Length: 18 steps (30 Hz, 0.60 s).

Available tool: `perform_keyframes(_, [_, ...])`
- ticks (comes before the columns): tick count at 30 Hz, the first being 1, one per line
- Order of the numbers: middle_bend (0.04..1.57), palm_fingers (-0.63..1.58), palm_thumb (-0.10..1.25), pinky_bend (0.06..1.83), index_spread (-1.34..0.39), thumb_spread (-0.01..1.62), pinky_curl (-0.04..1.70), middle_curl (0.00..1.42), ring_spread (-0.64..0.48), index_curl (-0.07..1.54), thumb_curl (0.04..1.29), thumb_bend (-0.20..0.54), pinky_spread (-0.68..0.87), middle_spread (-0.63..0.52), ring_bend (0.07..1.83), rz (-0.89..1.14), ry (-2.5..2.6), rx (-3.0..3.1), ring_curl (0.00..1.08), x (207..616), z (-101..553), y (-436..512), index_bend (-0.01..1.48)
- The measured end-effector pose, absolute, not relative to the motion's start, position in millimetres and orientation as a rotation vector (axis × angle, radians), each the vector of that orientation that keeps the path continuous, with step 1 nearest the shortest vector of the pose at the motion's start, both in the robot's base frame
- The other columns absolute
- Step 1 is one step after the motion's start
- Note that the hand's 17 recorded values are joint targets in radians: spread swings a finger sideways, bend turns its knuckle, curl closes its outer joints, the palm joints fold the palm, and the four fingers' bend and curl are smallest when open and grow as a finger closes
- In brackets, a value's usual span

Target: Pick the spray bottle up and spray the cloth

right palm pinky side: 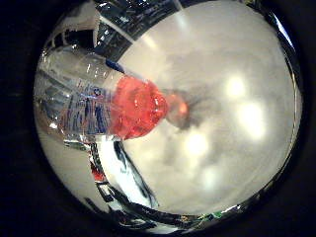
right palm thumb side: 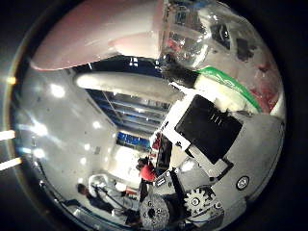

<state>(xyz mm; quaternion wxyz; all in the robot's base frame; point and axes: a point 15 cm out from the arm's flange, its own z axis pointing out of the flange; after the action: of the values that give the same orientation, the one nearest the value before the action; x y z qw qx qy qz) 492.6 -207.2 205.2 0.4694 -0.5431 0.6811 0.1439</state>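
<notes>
The spray bottle point(right palm pinky side: 94, 106) is clear plastic with blue print and red-orange liquid in its bottom end. It lies across the palm and fills much of the little finger side view, above a white tabletop point(right palm pinky side: 237, 74) where its shadow falls. Its clear body point(right palm thumb side: 202, 29) also shows in the thumb side view, with a green and white band point(right palm thumb side: 231, 84) beside it. My right hand point(right palm thumb side: 207, 130) has white and black fingers curled up against the bottle. I see no cloth that I can be sure of.
A pale pinkish rounded shape point(right palm thumb side: 96, 29) sits close to the palm beside the bottle; I cannot tell what it is. Behind the hand are a room with shelving point(right palm thumb side: 130, 115) and people standing far off.
</notes>
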Motion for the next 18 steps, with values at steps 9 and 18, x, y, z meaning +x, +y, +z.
perform_keyframes(9, [1.42, 1.07, 1.1, 1.18, -0.24, 0.88, 1.19, 0.75, -0.22, 0.9, 0.65, -0.015, -0.15, -0.11, 1.4, 0.239, 1.758, -1.893, 0.75, 433, 283, -185, 1.14])
perform_keyframes(18, [1.42, 1.08, 1.09, 1.11, -0.23, 0.85, 1.35, 0.73, -0.23, 0.9, 0.71, -0.015, -0.15, -0.1, 1.39, 0.035, 1.679, -2.319, 0.78, 408, 361, -99, 1.13])
